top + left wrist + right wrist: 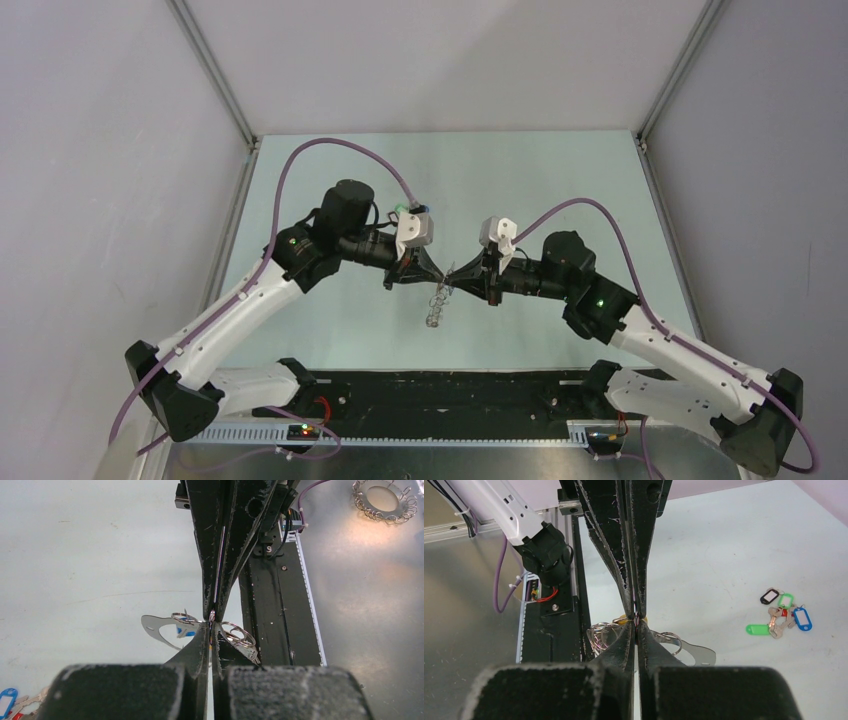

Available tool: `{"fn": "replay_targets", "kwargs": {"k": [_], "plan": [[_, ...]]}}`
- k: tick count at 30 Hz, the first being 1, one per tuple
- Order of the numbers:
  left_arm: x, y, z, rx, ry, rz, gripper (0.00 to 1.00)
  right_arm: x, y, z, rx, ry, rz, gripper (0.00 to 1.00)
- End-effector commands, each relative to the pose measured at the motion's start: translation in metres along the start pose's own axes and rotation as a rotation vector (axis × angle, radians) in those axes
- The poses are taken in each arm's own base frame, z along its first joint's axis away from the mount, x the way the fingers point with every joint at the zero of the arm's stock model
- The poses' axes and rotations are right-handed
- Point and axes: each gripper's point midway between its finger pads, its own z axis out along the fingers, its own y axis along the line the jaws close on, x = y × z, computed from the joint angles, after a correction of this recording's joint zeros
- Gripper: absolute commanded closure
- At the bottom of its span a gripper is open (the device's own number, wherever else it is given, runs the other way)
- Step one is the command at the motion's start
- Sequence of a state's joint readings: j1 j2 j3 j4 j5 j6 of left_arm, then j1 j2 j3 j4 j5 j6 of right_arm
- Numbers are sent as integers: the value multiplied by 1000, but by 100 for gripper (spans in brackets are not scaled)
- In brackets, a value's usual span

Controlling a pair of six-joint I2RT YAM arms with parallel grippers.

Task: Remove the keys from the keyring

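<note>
Both arms meet tip to tip over the middle of the table [560,180], off the surface.

The left gripper [210,630] has its jaws fully together. It looks to be pinching the keyring [437,305] at its fringe of small silvery rings [244,640]. In the left wrist view the loop's flat plate [155,627] sticks out at 9 o'clock of the tips.

The right gripper [636,630] also has its jaws fully together, coming in from the opposite side onto the same spot. Can't tell whether it nips a small ring, a key or nothing, because the contact point is buried between the four fingers.

In the top view the keyring dangles edge-on at 6 o'clock of the meeting point, clear of the table. Likely reason for this hold: one arm anchors the loop in the air so the other can tug a key's ring against it. Lifted like this, the rings hang free instead of lying tangled.

Loose keys [781,615] lie in a cluster on the table at 3 o'clock in the right wrist view, with green, blue, black and red tags. They are well apart from the loop, so judged already off. The same cluster's blue tag [7,700] sits at 8 o'clock in the left wrist view.

A small blue bit [185,630] just behind the plate and a yellow bit [624,620] by the tips are probably tags on the loop, not sure.

Judged mid-task: several keys are off and at least one remains. Risk: the pinch is tiny, and a slip drops the whole loop.
</note>
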State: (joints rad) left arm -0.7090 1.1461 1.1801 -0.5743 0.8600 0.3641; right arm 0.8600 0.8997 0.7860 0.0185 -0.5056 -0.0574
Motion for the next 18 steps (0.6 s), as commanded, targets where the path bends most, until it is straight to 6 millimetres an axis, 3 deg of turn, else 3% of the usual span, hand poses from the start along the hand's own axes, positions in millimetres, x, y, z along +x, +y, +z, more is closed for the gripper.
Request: {"fn": "replay_targets", "kwargs": {"k": [1, 11, 18], "plan": [[-17, -2, -6, -12, -47, 49, 100, -34, 5, -7, -9, -74, -53, 100], [-12, 5, -4, -41, -28, 31, 100, -60, 5, -21, 22, -164, -73, 100], [-10, 11, -6, -82, -15, 32, 98, -63, 6, -27, 30, -176, -80, 100]]}}
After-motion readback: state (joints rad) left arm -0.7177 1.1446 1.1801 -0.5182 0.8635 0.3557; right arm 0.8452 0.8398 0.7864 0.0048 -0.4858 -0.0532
